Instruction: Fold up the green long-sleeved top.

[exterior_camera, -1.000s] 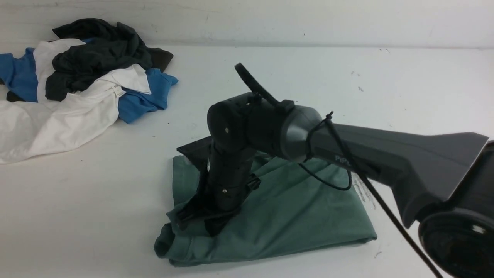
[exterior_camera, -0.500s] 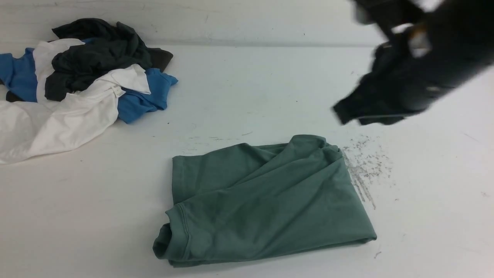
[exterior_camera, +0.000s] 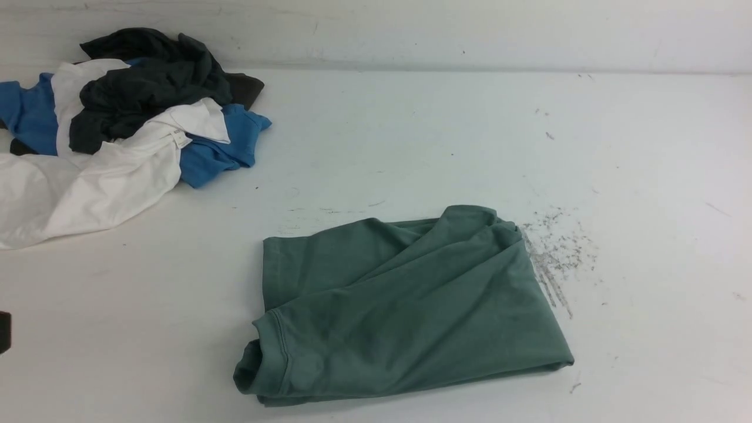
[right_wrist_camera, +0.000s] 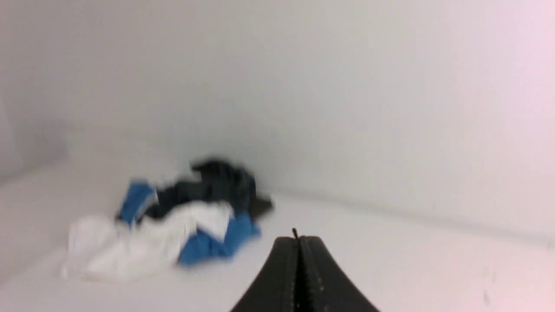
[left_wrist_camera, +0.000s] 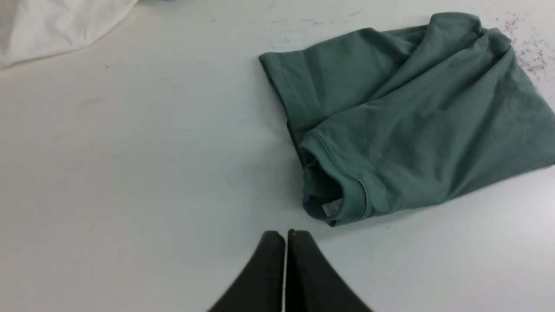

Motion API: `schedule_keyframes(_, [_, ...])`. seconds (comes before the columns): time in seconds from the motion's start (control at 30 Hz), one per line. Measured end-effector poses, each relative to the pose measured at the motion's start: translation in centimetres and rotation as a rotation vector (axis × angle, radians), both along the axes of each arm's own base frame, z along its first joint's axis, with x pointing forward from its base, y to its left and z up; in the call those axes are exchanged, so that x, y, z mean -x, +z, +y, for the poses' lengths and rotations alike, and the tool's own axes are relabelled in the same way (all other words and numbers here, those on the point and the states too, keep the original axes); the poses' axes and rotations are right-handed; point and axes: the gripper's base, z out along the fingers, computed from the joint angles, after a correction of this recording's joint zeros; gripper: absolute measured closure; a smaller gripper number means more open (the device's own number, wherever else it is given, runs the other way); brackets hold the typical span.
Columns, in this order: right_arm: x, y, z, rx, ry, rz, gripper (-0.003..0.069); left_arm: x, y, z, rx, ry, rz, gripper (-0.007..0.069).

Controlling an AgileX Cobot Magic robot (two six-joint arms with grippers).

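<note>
The left gripper (left_wrist_camera: pixel 285 236) hovers with its jaws pressed together, holding nothing, well to the left of the green long-sleeved top (exterior_camera: pixel 405 308); the right gripper (right_wrist_camera: pixel 298 240) is likewise closed and empty, raised clear, likely because the fold looks finished. One green top lies as a compact packet near the table's (exterior_camera: pixel 411 135) front edge. One heap of other clothes (exterior_camera: pixel 117 129), blue, white and black, sits at the far left corner.

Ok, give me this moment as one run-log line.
green top: folded bundle on table | left gripper: shut, empty, well left of top | right gripper: shut, empty, raised | clothes pile: apart
</note>
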Motion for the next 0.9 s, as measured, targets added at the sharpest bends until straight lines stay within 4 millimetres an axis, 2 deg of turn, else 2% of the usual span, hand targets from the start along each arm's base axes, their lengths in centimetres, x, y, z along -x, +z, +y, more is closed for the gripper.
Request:
schedule_keyframes(0.03, [1.2, -0.3, -0.9, -0.036, -0.010, -0.044, 0.0673, -0.4, -0.1, -0.1, -0.009, -0.007, 0.009, 0.0629])
schedule_keyframes(0.17, [3.3, -1.3, -2.7, -0.097, -0.059, -0.080, 0.0673, -1.2, 0.1, -0.4, -0.008, -0.028, -0.034, 0.0629])
schedule_keyframes(0.33, [3.3, -1.8, -3.2, -0.072, -0.110, -0.085, 0.0673, -2.1, 0.8, -0.8, 0.008, -0.050, -0.178, 0.0629])
schedule_keyframes(0.43, [3.2, -2.0, -3.1, -0.058, -0.119, -0.087, 0.0673, -2.5, 0.7, -0.9, 0.008, -0.050, -0.203, 0.0629])
schedule_keyframes(0.7, [3.1, -2.0, -3.2, -0.043, -0.131, -0.092, 0.0673, -3.3, -1.4, -1.1, -0.012, -0.062, -0.171, 0.0629])
schedule_keyframes(0.9, [3.1, -2.1, -3.2, -0.042, -0.132, -0.090, 0.0673, -3.4, -1.7, -1.3, 0.012, -0.064, -0.162, 0.0629])
